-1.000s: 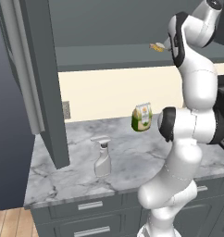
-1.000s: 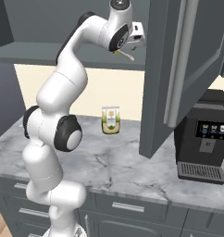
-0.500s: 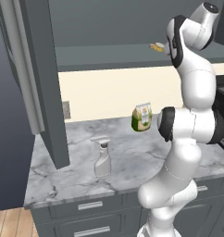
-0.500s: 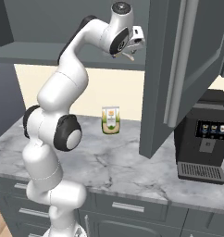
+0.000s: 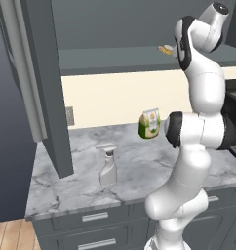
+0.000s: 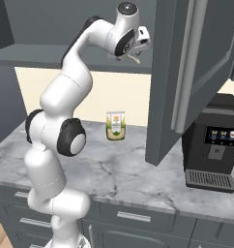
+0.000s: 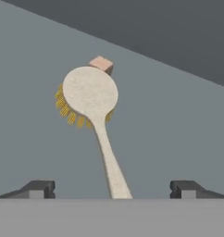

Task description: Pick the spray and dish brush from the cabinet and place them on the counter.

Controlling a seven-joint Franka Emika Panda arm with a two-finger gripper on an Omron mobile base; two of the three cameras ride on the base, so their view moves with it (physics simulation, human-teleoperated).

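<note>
Up on the cabinet (image 5: 42, 73) shelf, the tool (image 7: 111, 187) has crept a little further in over the last second, so the arm now leans deeper towards the brush than it did. Its two dark tips stand spread as wide as they go, one on each side of the cream handle, and they have hold of nothing. The dish brush (image 7: 91, 105) lies flat on the grey shelf with its handle running back between the tips and its round head with yellow bristles pointing away; a small pinkish block (image 7: 101, 64) sits touching the far side of the head. From the left base view the brush (image 5: 165, 49) shows as a small tan spot on the shelf, just beside the hand.

That small advance suggests the reach for the brush is nearly lined up; the closing of the tool on the handle is not yet done. The spray (image 5: 108, 165) already stands upright on the worktop (image 5: 139, 171), towards its front left part, so half the job looks finished.

Further back on the worktop, near the wall, stands a green-and-cream pouch (image 6: 115, 126). A black coffee machine (image 6: 213, 143) sits at the right end. The open cabinet door (image 6: 186, 72) hangs close beside the arm's right and could catch the elbow on the way out
</note>
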